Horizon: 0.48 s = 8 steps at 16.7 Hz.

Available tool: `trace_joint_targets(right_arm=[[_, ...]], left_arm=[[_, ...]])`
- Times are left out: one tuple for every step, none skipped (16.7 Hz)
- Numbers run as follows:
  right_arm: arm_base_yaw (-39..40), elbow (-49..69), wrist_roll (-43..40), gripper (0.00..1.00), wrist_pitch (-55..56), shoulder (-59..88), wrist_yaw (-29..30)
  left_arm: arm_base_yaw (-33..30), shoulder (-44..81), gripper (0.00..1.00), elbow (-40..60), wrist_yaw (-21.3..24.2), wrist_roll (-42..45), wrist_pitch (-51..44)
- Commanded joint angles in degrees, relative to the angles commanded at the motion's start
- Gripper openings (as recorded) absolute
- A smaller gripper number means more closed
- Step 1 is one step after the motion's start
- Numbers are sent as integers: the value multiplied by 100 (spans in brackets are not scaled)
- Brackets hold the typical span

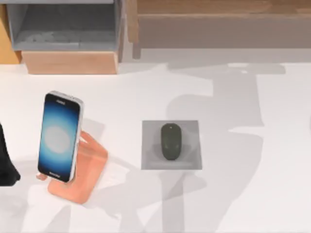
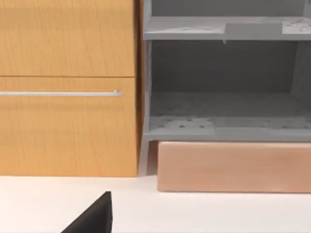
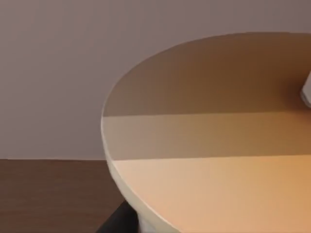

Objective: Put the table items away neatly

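On the white table [image 1: 252, 194] under the overhead camera, finds two of three items already in sensible homes: the smartphone [image 1: 59, 137], blue screen glowing, propped at a lean on the salmon-pink phone stand [image 1: 90, 170] at the left, presumably so the display faces up and out; and the dark olive-grey computer mouse [image 1: 171, 141] lying centred on the flat grey square pad [image 1: 189, 131] at mid-table, where a mouse belongs. Puts the left arm [image 1: 5, 162] at the table's left edge, just beside the phone yet apart from it, its left gripper [image 2: 95, 218] showing as a dark tip in its own wrist view and facing the grey open shelf [image 2: 223, 111] and the wooden drawer cabinet [image 2: 68, 87]; cannot tell whether released or clenched. Brings the tall tan cup [image 3: 204, 160] up very close in the right wrist view, with a dark sliver, likely part of the right gripper [image 3: 118, 219], just beneath its rim. Suggests a cup sitting at or between the jaws, though cannot tell whether grasped or free, nor where over the table.
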Motion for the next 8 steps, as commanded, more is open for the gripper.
trace_joint_targets(right_arm=[[-6, 4, -1, 0, -1, 9, -1], [-9, 9, 0, 0, -1, 13, -2], [-9, 13, -1, 0, -3, 7, -2], [-9, 26, 0, 0, -2, 21, 1], [-16, 68, 0, 0, 5, 74, -5], [-18, 86, 0, 0, 8, 96, -6], [-18, 86, 0, 0, 8, 96, -6], [-18, 86, 0, 0, 8, 96, -6]], left_arm=[[0, 0, 100, 0, 0, 0, 0], [0, 0, 100, 0, 0, 0, 0], [0, 0, 100, 0, 0, 0, 0], [0, 0, 100, 0, 0, 0, 0], [0, 0, 100, 0, 0, 0, 0], [0, 0, 100, 0, 0, 0, 0], [0, 0, 100, 0, 0, 0, 0], [0, 0, 100, 0, 0, 0, 0]])
